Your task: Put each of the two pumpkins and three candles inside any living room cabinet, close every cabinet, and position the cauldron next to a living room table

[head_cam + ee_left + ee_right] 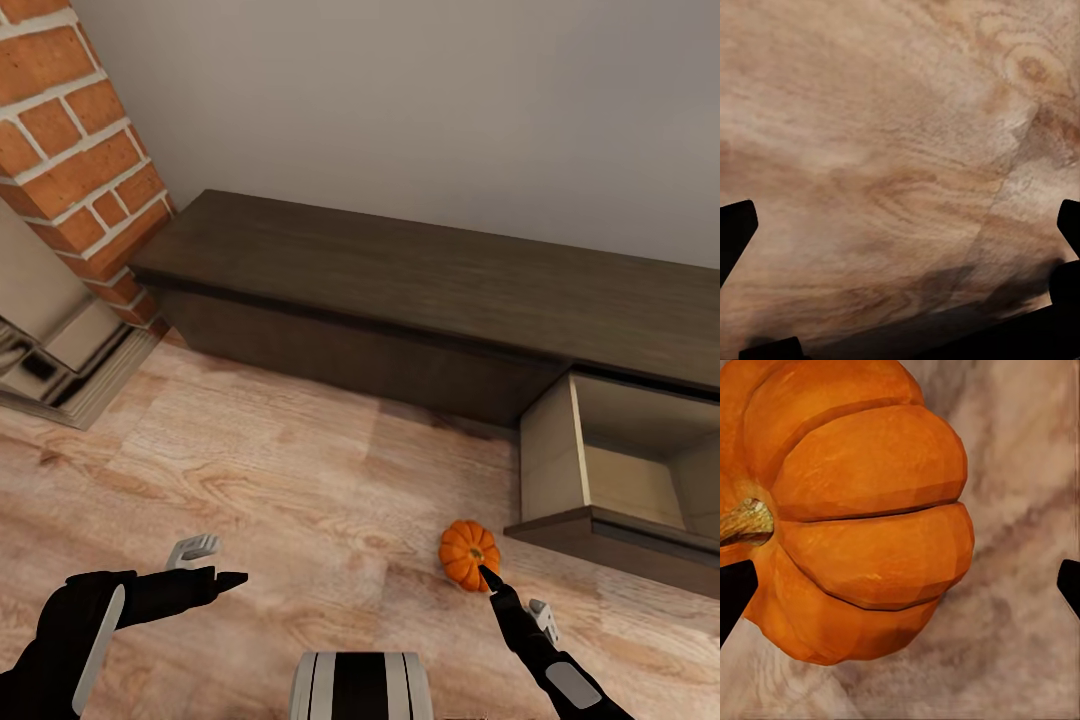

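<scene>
One orange ribbed pumpkin [468, 555] lies on the wooden floor in front of the cabinet [400, 290], a long low dark brown unit along the wall. Its right-hand drawer [620, 470] stands pulled out, showing a pale interior with nothing visible in it. My right gripper [510, 590] hovers open just over the pumpkin, one black fingertip at its near side. In the right wrist view the pumpkin [862, 510] with its stem sits close up, offset toward one finger of the open right gripper [900, 589]. My left gripper [215, 562] hangs open over bare floor [900, 150].
A red brick fireplace column [80, 150] with a shiny metal surround [50, 340] stands at the left, next to the cabinet's end. A plain grey wall runs behind the cabinet. My own base [360, 685] shows at the lower edge.
</scene>
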### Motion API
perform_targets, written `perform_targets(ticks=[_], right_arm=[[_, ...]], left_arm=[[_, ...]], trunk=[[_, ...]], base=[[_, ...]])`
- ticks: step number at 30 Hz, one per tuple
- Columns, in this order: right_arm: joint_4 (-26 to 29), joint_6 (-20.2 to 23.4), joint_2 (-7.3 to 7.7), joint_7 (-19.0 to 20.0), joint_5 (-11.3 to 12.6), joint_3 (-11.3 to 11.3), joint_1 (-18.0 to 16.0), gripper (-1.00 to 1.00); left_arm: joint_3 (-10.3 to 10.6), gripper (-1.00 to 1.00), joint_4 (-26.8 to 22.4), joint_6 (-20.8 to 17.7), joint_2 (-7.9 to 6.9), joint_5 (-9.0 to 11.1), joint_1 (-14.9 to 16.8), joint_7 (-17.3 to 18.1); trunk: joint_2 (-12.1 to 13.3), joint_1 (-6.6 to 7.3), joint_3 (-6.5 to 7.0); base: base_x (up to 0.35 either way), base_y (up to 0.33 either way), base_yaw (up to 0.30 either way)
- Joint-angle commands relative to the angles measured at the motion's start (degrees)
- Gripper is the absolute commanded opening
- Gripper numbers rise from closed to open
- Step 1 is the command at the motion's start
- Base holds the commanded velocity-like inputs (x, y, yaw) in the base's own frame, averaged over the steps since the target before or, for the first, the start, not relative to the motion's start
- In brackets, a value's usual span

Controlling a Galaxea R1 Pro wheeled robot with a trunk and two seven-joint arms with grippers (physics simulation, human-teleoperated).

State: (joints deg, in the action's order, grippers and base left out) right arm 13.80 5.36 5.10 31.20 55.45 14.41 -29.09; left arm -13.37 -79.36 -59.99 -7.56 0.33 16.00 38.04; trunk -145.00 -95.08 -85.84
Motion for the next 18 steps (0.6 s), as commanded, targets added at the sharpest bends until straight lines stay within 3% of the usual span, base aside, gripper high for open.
perform_targets(ticks=[1, 18], right_arm=[[0.0, 0.0, 0.00, 0.0, 0.0, 0.0, 0.0, 1.00], [0.0, 0.0, 0.00, 0.0, 0.0, 0.0, 0.0, 1.00]], left_arm=[[0.0, 1.00, 0.0, 0.0, 0.00, 0.0, 0.0, 0.0], [0.0, 1.00, 0.0, 0.0, 0.00, 0.0, 0.0, 0.0]], trunk=[[0.0, -0.02, -0.23], [0.0, -0.02, -0.23]], base=[[0.000, 0.000, 0.000], [0.031, 0.014, 0.000]])
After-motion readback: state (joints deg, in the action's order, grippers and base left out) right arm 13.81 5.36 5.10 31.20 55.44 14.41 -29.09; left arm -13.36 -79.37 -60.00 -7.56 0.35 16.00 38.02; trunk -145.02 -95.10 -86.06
